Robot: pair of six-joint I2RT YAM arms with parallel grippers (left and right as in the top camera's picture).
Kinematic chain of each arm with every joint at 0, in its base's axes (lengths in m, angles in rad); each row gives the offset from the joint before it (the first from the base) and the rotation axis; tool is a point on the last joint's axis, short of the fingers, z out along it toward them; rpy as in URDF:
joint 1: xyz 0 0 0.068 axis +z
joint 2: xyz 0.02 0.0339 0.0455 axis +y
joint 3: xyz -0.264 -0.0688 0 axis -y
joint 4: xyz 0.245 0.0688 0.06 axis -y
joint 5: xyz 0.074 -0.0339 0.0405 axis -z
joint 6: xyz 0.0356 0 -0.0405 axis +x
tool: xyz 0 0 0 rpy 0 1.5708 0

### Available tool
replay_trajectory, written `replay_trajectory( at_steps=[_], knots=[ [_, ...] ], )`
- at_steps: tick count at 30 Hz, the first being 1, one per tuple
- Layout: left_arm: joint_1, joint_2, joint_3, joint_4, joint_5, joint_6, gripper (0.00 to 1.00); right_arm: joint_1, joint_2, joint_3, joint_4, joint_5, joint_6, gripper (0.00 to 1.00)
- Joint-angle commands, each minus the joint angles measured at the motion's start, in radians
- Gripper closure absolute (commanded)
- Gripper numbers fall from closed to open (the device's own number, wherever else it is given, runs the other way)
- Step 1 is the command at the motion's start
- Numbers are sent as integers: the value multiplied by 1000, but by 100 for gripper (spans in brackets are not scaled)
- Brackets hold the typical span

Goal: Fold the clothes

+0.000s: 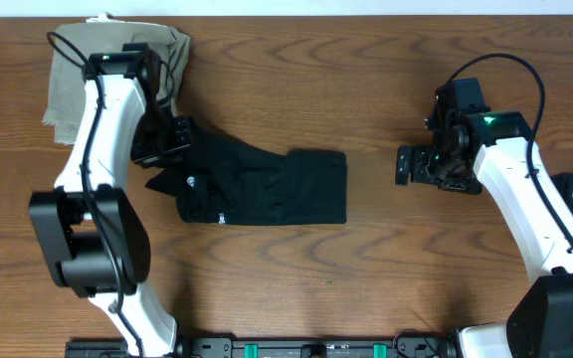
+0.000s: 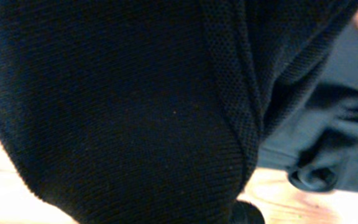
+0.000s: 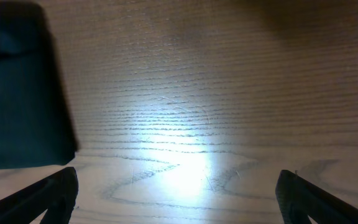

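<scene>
Our right gripper (image 3: 176,186) stands wide open with nothing in it. In its wrist view the two dark fingers (image 3: 48,196) sit at the lower corners, and only bare, brightly lit tabletop (image 3: 229,93) lies between them. Beyond the left finger, a squared corner of the black garment (image 3: 17,93) lies flat on the wood, apart from the gripper.

Our left gripper (image 1: 174,139) is harder to read. Black knit cloth fills its wrist view almost edge to edge, close against the lens. A small dark rounded shape at the bottom edge may be a fingertip, and the jaws have hold of the cloth, but we cannot tell how far they are parted. Past that near fold, more of the garment bunches in soft creases at the right, and pale tabletop shows along the bottom.

From overhead, the black garment lies mid-tabletop, a little left of centre. Its right half is a flat, neat rectangle. Its left half is rumpled and tapers up to the left gripper, which sits at that bunched end. Two small white marks (image 1: 191,181) show on the rumpled part. The right gripper is near the garment's right edge, with bare wood between them. Farthest back, at the far left, an olive-khaki garment (image 1: 73,89) lies partly under the left arm.
</scene>
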Motion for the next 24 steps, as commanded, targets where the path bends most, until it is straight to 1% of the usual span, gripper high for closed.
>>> replay_trajectory(
  at_steps=[1,11,16,20,24],
  knots=[
    [-62,-64,26,-5,-12,-19,94,-8,4,-5,-1,-1,-13,1],
    [-300,-82,26,-1,-12,-162,94,-8,4,-5,-8,-1,-13,1],
    [-392,-82,26,-1,-12,-206,94,-8,4,-6,-8,-1,-13,1],
    [-435,-82,28,0,-12,-219,94,-8,4,-21,0,-1,-13,1],
    [-444,-82,52,-3,-12,-237,94,-8,4,-76,37,-1,-12,1]
  ],
)
